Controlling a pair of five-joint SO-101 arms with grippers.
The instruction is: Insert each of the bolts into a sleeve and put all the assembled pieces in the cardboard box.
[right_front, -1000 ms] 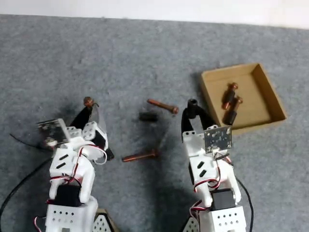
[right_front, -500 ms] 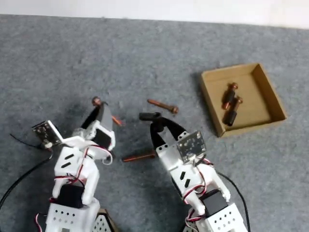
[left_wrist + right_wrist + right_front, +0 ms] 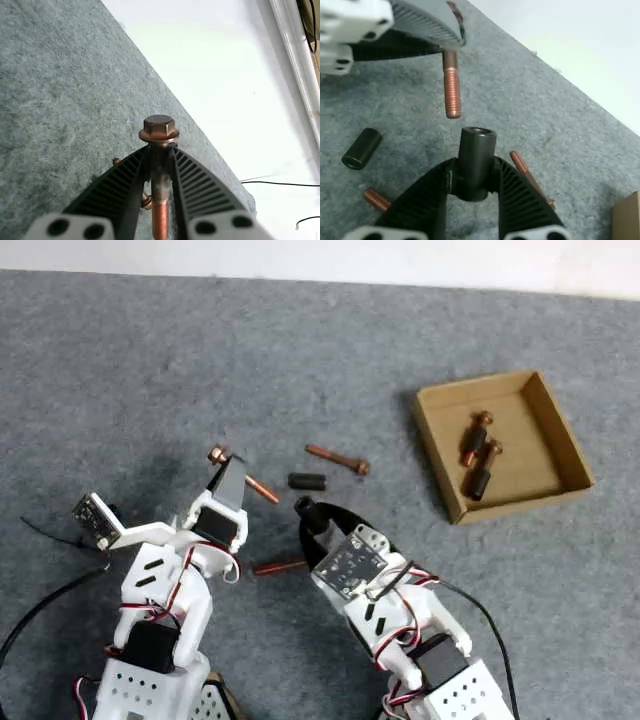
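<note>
High view: the left gripper (image 3: 228, 480) is pinching the held bolt (image 3: 262, 490) across its shank, w/ the hex head poking out one side and the threaded end slanting toward the middle of the grey carpet (image 3: 150, 360). The right gripper (image 3: 312, 520) is clamping the held sleeve (image 3: 304, 506) just beside that threaded end, not touching it. A loose sleeve (image 3: 307, 481) is lying betw. the two grippers' tips and the far bolt (image 3: 337, 459); the near bolt (image 3: 280, 566) is lying betw. the two arms. The cardboard box (image 3: 440, 455) is sitting off to the right, w/ two assembled pieces (image 3: 474, 438) lying side by side inside. Left wrist view: the left gripper (image 3: 159, 152) is squeezing the held bolt (image 3: 159, 129) just under its flange, head sticking out past the ribbed pads (image 3: 192, 175). Right wrist view: the right gripper (image 3: 474, 172) is gripping the held sleeve (image 3: 476, 150) approx. upright, open bore facing outward; the held bolt (image 3: 451, 85) is hanging from the left gripper (image 3: 427, 22) w/ its tip just short of the bore (a small gap is showing). The loose sleeve (image 3: 361, 148), the near bolt (image 3: 376, 199) and the far bolt (image 3: 530, 179) are lying on the carpet around it, and a corner of the cardboard box (image 3: 626, 220) is showing at the edge.
</note>
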